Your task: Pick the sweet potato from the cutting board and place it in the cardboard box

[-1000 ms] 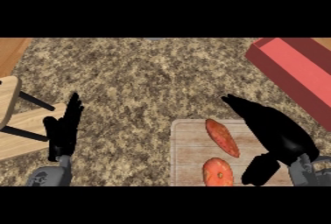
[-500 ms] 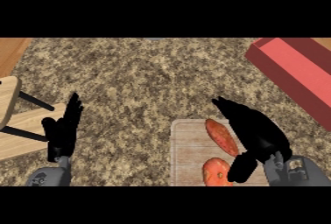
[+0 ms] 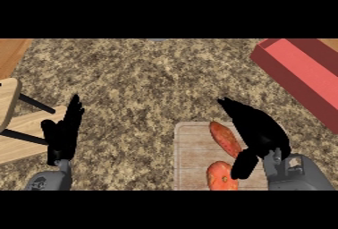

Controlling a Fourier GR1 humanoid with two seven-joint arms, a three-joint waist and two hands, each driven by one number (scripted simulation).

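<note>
Reach step: right hand, fingers wide, holding nothing, just beside sweet potato on cutting board. Next: curl round it.

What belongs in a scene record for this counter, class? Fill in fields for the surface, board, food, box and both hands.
counter: speckled stone
cutting board: pale wood, lower centre-right
sweet potato: on the board's upper part
orange-red item: on the board's lower part
box: red, top right, apart from the board
right hand: open, over the board's right side, beside the sweet potato
left hand: open, resting lower left, fingers up
</note>
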